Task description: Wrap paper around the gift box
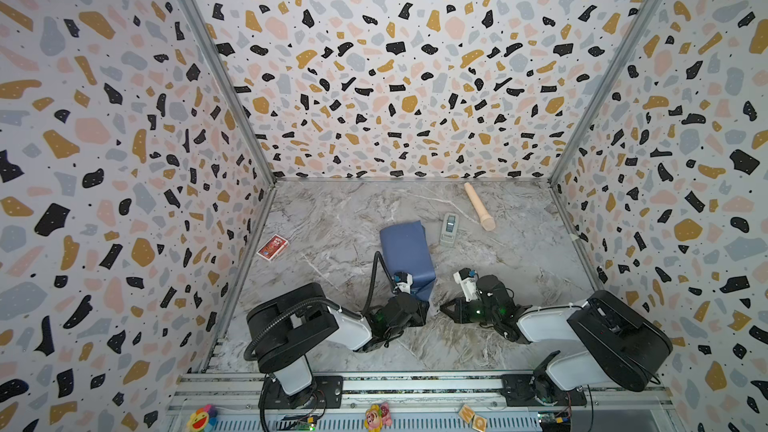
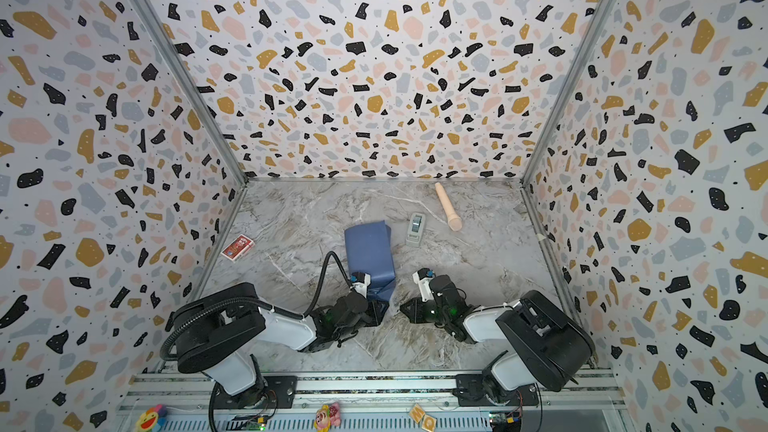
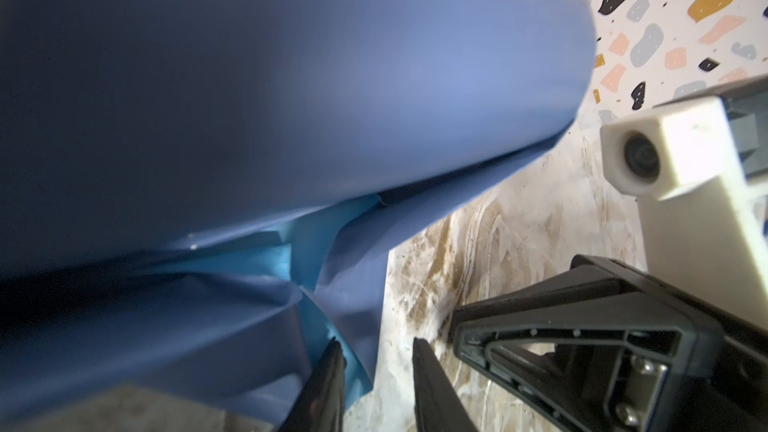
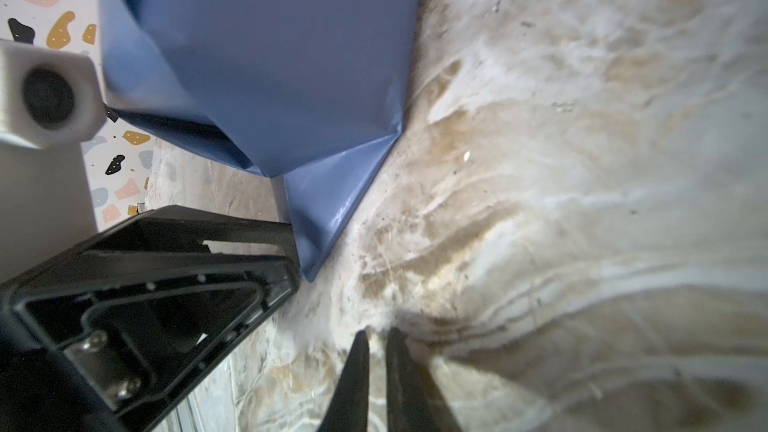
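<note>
The paper [image 1: 405, 249] is folded over the hidden box, but its end flap [image 3: 353, 284] — between the slightly spread left fingers [image 3: 328, 380] — hangs loose, no tape showing; the right fingers [image 4: 357, 367], nearly pressed together, hold nothing.

Paper [image 1: 405, 251] ahead of left gripper [image 3: 375, 342] was dull slate-blue, with a brighter sky-blue face showing in folds. Its fingers [image 3: 328, 380] were black. Table [image 1: 332, 218] beneath was grey-white marble with tan veins. Walls [image 1: 415, 76] were terrazzo: black, ochre, pink, grey flecks on white.
</note>
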`<state>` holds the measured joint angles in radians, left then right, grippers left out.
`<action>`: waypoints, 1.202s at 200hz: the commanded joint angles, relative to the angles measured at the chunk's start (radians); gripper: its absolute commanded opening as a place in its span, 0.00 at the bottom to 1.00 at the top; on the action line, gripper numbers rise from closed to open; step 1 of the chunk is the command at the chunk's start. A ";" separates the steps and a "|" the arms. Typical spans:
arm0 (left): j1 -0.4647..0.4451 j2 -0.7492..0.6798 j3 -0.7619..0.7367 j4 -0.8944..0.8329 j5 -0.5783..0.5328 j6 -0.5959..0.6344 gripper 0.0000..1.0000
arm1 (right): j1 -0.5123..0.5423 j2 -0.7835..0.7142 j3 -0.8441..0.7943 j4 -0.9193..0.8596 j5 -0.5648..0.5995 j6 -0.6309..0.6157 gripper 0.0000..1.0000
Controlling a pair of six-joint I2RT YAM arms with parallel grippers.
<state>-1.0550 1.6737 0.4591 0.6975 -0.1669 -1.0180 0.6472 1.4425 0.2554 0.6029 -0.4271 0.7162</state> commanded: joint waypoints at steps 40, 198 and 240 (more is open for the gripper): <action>0.004 0.044 0.012 0.105 -0.034 -0.048 0.24 | -0.004 -0.014 -0.019 -0.037 0.023 -0.011 0.12; 0.010 0.057 0.005 0.165 -0.077 -0.060 0.00 | 0.026 -0.010 -0.022 -0.011 0.039 0.018 0.12; 0.011 0.018 -0.002 0.160 -0.080 -0.043 0.00 | 0.099 0.045 0.006 0.047 0.101 0.095 0.14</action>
<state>-1.0489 1.7214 0.4587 0.8120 -0.2264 -1.0843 0.7094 1.4513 0.2470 0.6437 -0.3817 0.7559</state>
